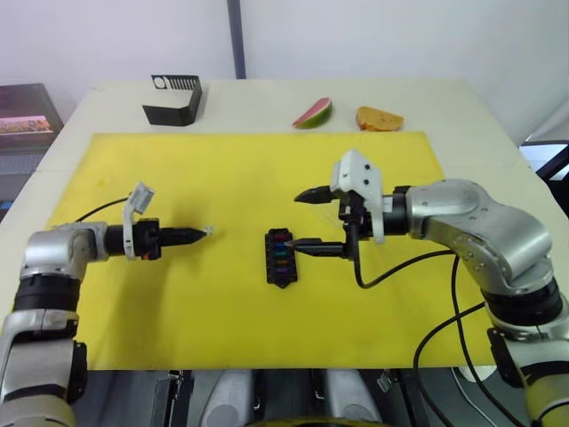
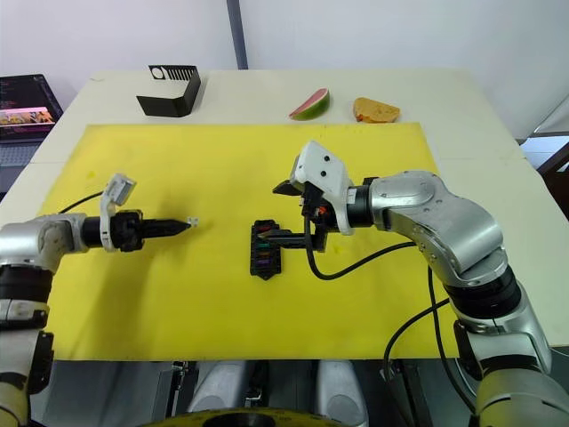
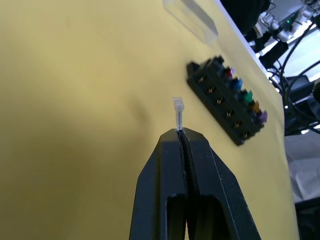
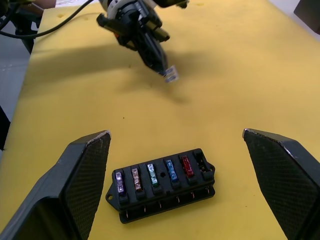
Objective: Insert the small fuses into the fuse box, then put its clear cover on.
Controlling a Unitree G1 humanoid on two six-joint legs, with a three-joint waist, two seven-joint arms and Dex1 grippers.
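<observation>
1. Nearest the robot: left gripper (image 1: pixel 200 234), jaws pressed together, pinching the pale grey fuse (image 3: pixel 178 106) by its blade legs; the fuse head sticks out past the tips. It hangs over the yellow mat (image 1: pixel 222 311), well apart from the box.
2. Mid-mat: fuse box (image 4: pixel 163 184) lies flat. Five fuses are seated in one row: purple, orange, green, blue, red. The end slot beside the red one looks vacant; the second row shows only metal contacts.
3. Right gripper (image 4: pixel 175 175) has its jaws spread wide, holding nothing. In the head views its lower finger reaches in beside the box; contact cannot be told.
4. Clear cover (image 3: pixel 191 20) lies on the mat beyond the box in the left wrist view, near the mat's edge; it is nearly invisible.
5. Far bench (image 1: pixel 258 98): black bracket (image 1: pixel 174 98), watermelon slice (image 1: pixel 314 113), bread piece (image 1: pixel 379 118). None belong to the task.
6. Handling judgement: the fuse is very light, stiff and smooth, and it could twist or slip in a tip pinch. Holding the legs blocks insertion, so a regrasp on the plastic head seems needed. The box is light and may slide unless braced. The cover is thin and slick; take it by its long edges
</observation>
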